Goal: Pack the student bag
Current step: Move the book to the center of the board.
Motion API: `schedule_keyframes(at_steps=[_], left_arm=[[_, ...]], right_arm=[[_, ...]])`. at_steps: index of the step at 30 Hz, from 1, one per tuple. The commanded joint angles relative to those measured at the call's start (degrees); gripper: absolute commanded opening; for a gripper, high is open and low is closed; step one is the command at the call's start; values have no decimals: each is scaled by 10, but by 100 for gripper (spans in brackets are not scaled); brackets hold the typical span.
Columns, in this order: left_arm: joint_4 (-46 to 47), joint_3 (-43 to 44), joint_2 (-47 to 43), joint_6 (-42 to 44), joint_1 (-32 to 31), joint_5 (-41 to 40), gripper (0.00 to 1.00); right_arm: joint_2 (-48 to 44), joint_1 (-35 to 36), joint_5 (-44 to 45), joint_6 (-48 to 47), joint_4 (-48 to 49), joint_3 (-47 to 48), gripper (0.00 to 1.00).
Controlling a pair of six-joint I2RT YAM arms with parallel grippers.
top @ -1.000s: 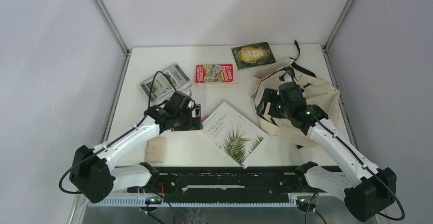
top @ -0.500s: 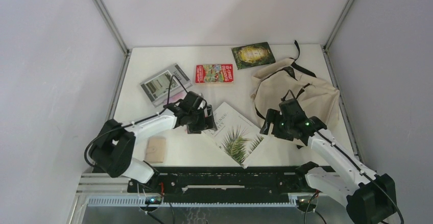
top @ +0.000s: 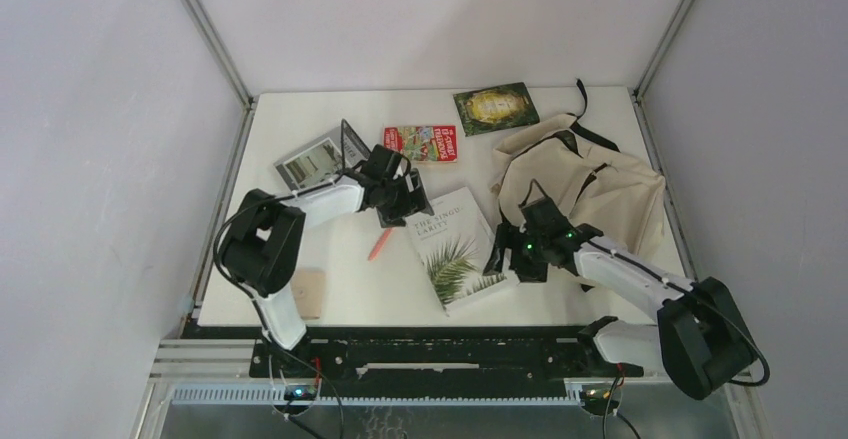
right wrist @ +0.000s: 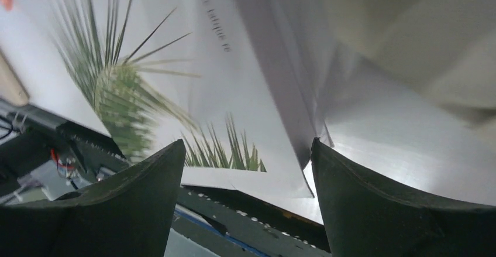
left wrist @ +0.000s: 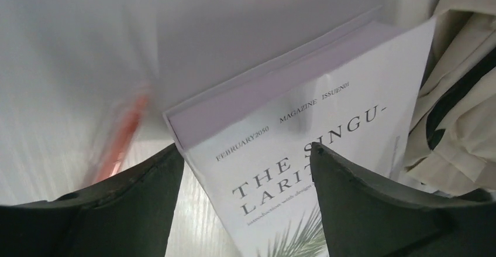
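Looking down from above, you have the left pincer (top: 405, 204) at the far left corner of the white book (top: 455, 254). That book lies flat and slanted near the middle of the table (top: 300, 119). Your left pincer stands wide with nothing gripped. In its wrist view the two dark fingers (left wrist: 134, 210) flank the book's corner, and part of the cover's title shows between them. Just left of the book lies a thin orange-pink pen (top: 380, 244), blurred in the wrist view.

Your right pincer (top: 505, 259) sits at the right edge of the same book, also spread wide and holding nothing. Its wrist view shows the palm-leaf print of the cover beyond the fingers (right wrist: 380, 210). Whether either pincer touches the book, you cannot tell.

The backpack (top: 590, 184) lies slumped on the right side of the table, just right of the white book. It is cream cloth, with a black strap trailing toward the far edge. From above you cannot tell whether its opening is unzipped.

Along the far side lie a green book (top: 495, 107), a red book (top: 420, 144) left of it, and a grey book (top: 310, 164) further left, partly behind your left arm. A small tan block (top: 308, 292) rests on the near left part of the table, beside the left arm.
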Motion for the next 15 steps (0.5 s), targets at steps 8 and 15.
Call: schedule_keyframes(at_steps=[8,15], left_arm=[[-76,168,42,75,1,-53,86],[-84,101,-70,97,-1,-88,90]], right_arm=[[45,124,-77,-26,62,65,89],[9,69,-37,-54,27,74,93]])
